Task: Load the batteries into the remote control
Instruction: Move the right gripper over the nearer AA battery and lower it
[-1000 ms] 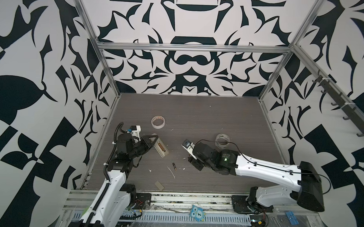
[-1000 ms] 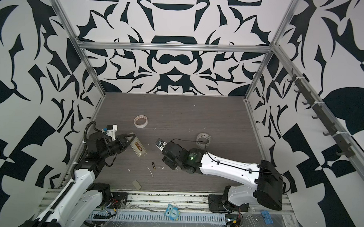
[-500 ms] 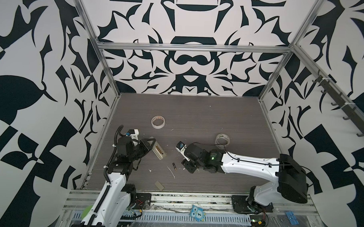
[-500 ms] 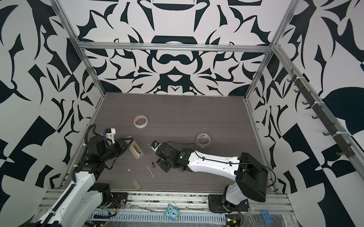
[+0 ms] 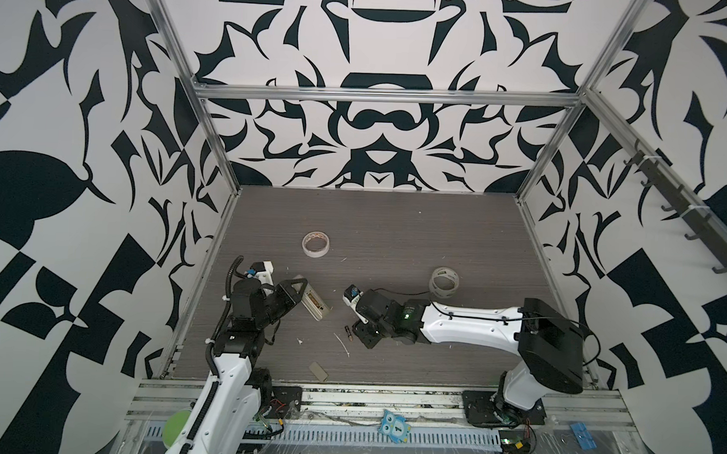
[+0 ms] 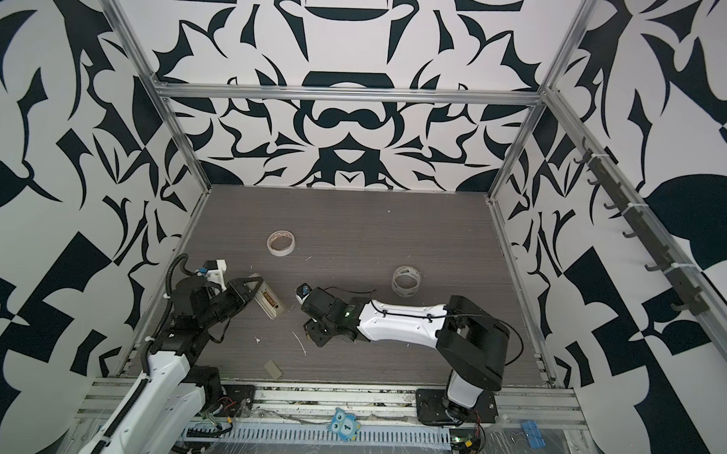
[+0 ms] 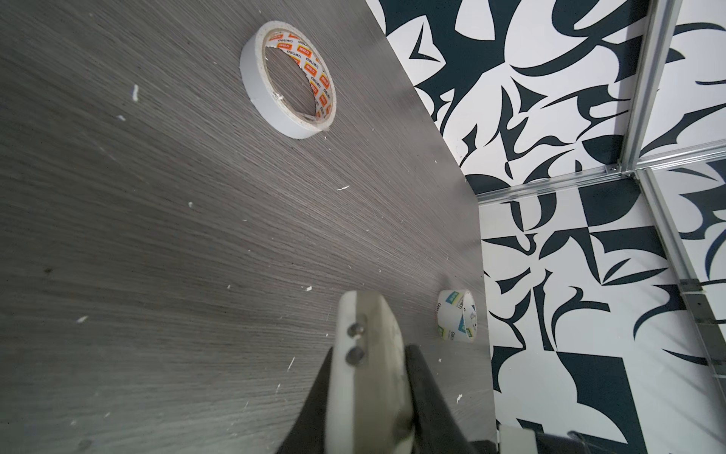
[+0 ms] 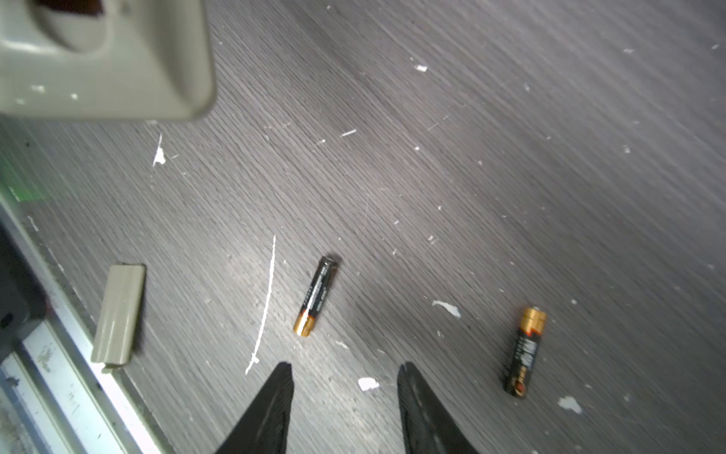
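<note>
My left gripper (image 5: 296, 293) is shut on one end of the remote control (image 5: 315, 305), held low over the table with its beige back and an open recess facing up. In the left wrist view the remote control (image 7: 369, 377) sits clamped between both fingers. My right gripper (image 8: 345, 365) hovers open and empty just above the table. One of the batteries (image 8: 316, 295) lies just ahead of its fingertips, and the other (image 8: 526, 351) lies off to one side. In a top view one battery (image 5: 348, 332) shows just left of the right gripper (image 5: 360, 335).
A small beige cover piece (image 5: 318, 371) lies near the front edge, with a thin white strip (image 5: 342, 344) beside the battery. A white tape roll (image 5: 315, 244) sits further back. A clear tape roll (image 5: 444, 282) stands behind the right arm. White scraps dot the table.
My right arm has swung left and forward, bringing its gripper down beside the battery, with the jaws somewhat narrower. The left gripper has kept its hold on the remote control and barely shifted.
</note>
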